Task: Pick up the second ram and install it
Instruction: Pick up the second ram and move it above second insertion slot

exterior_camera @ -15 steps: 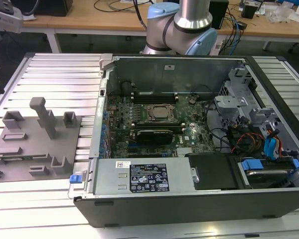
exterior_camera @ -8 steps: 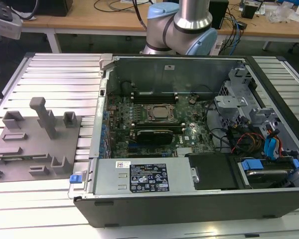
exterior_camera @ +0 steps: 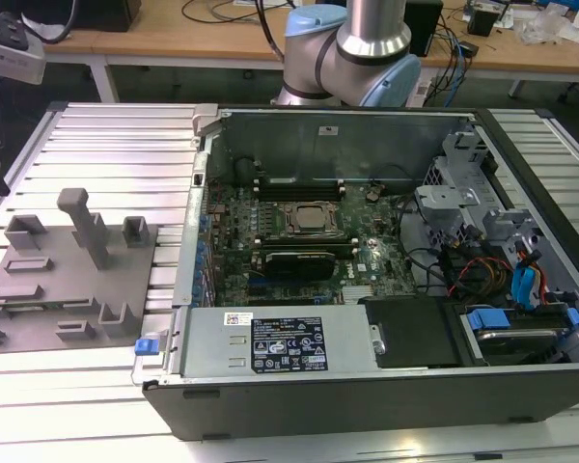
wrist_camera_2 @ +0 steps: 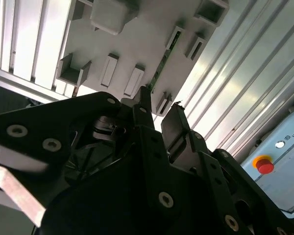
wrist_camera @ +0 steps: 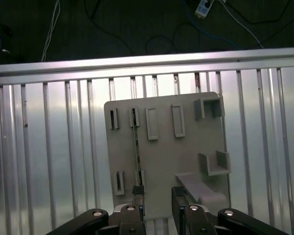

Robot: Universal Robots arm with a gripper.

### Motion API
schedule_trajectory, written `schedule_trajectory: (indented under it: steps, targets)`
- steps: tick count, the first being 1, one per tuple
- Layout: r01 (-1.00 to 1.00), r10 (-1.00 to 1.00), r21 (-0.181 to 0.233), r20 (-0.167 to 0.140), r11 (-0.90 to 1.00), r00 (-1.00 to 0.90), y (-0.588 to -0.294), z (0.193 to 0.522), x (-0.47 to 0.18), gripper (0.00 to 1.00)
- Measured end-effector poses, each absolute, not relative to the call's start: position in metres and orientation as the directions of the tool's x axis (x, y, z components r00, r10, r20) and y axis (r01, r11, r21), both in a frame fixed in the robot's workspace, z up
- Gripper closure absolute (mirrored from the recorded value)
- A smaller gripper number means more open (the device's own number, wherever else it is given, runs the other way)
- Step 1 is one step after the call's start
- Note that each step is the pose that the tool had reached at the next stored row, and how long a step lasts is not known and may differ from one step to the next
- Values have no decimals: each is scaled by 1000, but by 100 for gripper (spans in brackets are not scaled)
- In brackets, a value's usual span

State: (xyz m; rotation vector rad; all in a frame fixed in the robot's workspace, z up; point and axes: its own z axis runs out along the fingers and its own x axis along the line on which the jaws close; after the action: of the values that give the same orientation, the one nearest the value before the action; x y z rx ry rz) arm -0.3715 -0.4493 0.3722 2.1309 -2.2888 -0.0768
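The second ram [wrist_camera: 135, 147] is a thin green stick standing on edge in a slot of the grey holder plate [wrist_camera: 186, 152]. Its green edge [wrist_camera_2: 161, 68] also shows in the second wrist view. My gripper [wrist_camera: 158, 201] hovers above the plate's near edge, open, with a clear gap and nothing held between the two black fingers. One fingertip [wrist_camera: 137, 196] lines up with the near end of the ram; the other [wrist_camera: 179, 196] stands off to its side. In the second wrist view the gripper [wrist_camera_2: 160, 104] points down at the same plate [wrist_camera_2: 137, 39].
The holder plate [exterior_camera: 68, 280] lies on a ribbed aluminium table [exterior_camera: 116, 135] at the exterior view's left. The open computer case [exterior_camera: 367, 251] sits beside it, with the CPU socket [exterior_camera: 304, 219] between memory slots [exterior_camera: 299, 183]. The arm's base [exterior_camera: 352, 48] stands behind the case.
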Motion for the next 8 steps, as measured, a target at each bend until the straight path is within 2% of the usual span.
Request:
schedule_trajectory:
  steps: [8]
  targets:
    - [-996,-997,45,-24,71,-72,-449,366,-372,64]
